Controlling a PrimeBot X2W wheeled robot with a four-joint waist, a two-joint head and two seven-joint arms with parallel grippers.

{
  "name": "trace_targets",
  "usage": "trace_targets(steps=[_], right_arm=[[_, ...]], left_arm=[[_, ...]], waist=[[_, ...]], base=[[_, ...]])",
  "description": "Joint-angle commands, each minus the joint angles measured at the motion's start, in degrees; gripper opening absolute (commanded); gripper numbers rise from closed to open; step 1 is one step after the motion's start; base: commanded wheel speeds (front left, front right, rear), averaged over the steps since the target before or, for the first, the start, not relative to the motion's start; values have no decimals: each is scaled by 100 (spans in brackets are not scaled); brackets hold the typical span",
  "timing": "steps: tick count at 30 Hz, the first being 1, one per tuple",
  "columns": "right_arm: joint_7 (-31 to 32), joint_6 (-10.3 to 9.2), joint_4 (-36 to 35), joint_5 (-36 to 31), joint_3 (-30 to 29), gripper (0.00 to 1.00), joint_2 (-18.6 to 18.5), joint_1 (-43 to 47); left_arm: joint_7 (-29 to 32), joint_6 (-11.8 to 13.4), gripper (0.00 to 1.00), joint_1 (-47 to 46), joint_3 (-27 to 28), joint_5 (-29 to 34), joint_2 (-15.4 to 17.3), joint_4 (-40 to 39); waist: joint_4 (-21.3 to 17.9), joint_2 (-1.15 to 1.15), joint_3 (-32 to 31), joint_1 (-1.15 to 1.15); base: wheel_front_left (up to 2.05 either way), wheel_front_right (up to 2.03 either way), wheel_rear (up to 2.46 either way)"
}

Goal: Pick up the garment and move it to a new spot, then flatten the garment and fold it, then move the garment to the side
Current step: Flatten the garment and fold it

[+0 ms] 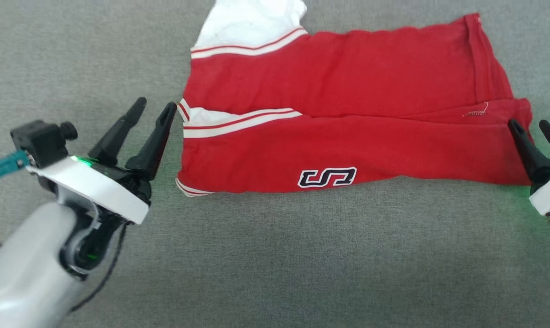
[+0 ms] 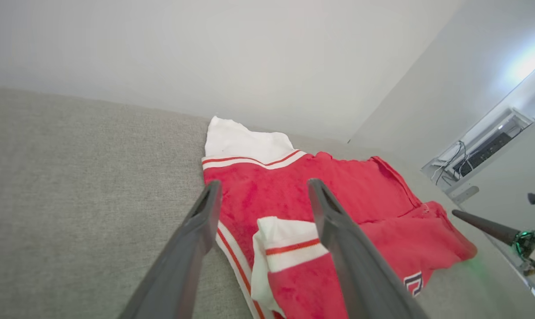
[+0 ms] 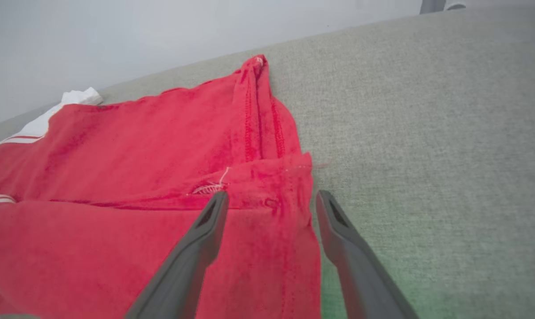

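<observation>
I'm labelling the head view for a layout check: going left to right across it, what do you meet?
In order: left end effector, open → garment, red, lying folded → right end effector, open, at the garment's right edge.

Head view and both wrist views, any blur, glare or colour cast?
Head view: slightly soft, green glow on the grey surface beside the right tool. Left wrist view: glare at the upper right. Right wrist view: near fingers blurred, garment sharper, green tint at the bottom right.
</observation>
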Motion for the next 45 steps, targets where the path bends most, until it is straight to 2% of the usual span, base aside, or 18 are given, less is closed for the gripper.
trace_targets(steps=[1, 5, 9, 14, 16, 20, 25, 30, 34, 36, 37, 38, 41, 45], right_arm=[[-46, 0, -40, 10, 16, 100, -6, 60], [-107, 0, -193, 39, -39, 100, -69, 138], [-128, 0, -304, 16, -93, 100, -51, 159], [-92, 0, -390, -32, -63, 100, 31, 56], [-139, 0, -434, -54, -49, 100, 67, -6], [-186, 0, -520, -58, -22, 100, 113, -61], [-202, 0, -638, -59, -32, 100, 120, -115], [-216, 0, -718, -28, -35, 100, 110, -130], [-173, 0, -768, -29, -34, 100, 81, -133], [-145, 0, -803, -51, -53, 100, 40, -146], [-111, 0, -830, -75, -41, 100, 7, -142], [-55, 0, -861, -93, -18, 100, -35, -133], [231, 0, -954, -164, 88, 100, -182, -82], [1128, 0, -1153, -140, 463, 100, -600, 13]], left_arm=[[88, 18, 100, -114, -55, -20, 71, -84], [1162, 52, 100, -387, -378, -63, 688, -529], [2630, 352, 100, -701, -701, -262, 1110, -1092], [4235, 825, 100, -960, -1014, -811, 1329, -1555], [4713, 995, 100, -1015, -1168, -945, 1305, -1550], [5216, 1187, 100, -1135, -1357, -958, 1318, -1108], [5400, 1199, 100, -1105, -1395, -1128, 1169, -441], [5608, 1167, 100, -1042, -1557, -1186, 1013, 173], [5828, 909, 100, -901, -1616, -1550, 702, 425], [5904, 828, 42, -905, -1621, -1658, 630, 464], [5940, 789, 27, -907, -1654, -1653, 626, 470], [5956, 768, 0, -908, -1666, -1646, 620, 481], [5910, 706, 0, -934, -1587, -1717, 581, 479], [5883, 591, 0, -1050, -1601, -1611, 550, 424]], waist=[[37, 0, -133, 0], [69, 0, -298, 0], [55, 0, -392, 0], [-66, 0, -372, 0], [-148, 0, -315, 0], [-349, 0, -169, 0], [-592, 0, 37, 0], [-737, 0, 183, 0], [-801, 0, 240, 0], [-810, 0, 255, 0], [-810, 0, 263, 0], [-805, 0, 273, 0], [-787, 0, 313, 0], [-711, 0, 370, 0]], base=[[0, 0, 0], [0, 0, 0], [0, 0, 0], [0, 0, 0], [0, 0, 0], [0, 0, 0], [0, 0, 0], [0, 0, 0], [0, 0, 0], [0, 0, 0], [0, 0, 0], [0, 0, 0], [0, 0, 0], [0, 0, 0]])
